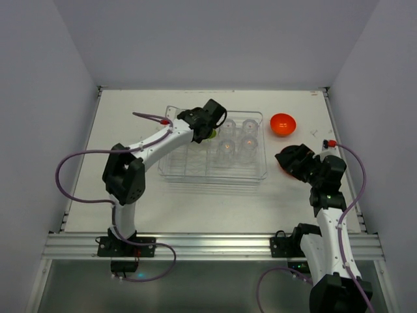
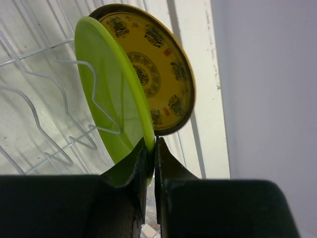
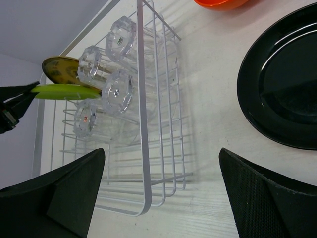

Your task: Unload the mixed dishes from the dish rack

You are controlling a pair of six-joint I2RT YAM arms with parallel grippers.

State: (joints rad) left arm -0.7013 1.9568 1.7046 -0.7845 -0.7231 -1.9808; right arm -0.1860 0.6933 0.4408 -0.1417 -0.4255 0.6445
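Note:
The clear dish rack (image 1: 189,163) stands mid-table. My left gripper (image 1: 210,128) reaches into its far part and is shut on the rim of the upright green plate (image 2: 106,99). In the left wrist view the fingers (image 2: 133,163) pinch its lower edge. The patterned yellow plate (image 2: 153,64) stands right behind the green one. Several clear glasses (image 1: 238,140) stand in the rack's right part and also show in the right wrist view (image 3: 116,91). The orange bowl (image 1: 283,123) sits on the table right of the rack. My right gripper (image 3: 162,153) is open and empty beside a black plate (image 3: 282,84) lying flat on the table.
The rack's wire dividers (image 2: 44,124) run close beside the green plate. The rack's right wall (image 3: 143,109) lies just ahead of my right gripper. White walls enclose the table on the left, back and right. A metal rail (image 1: 208,244) runs along the near edge.

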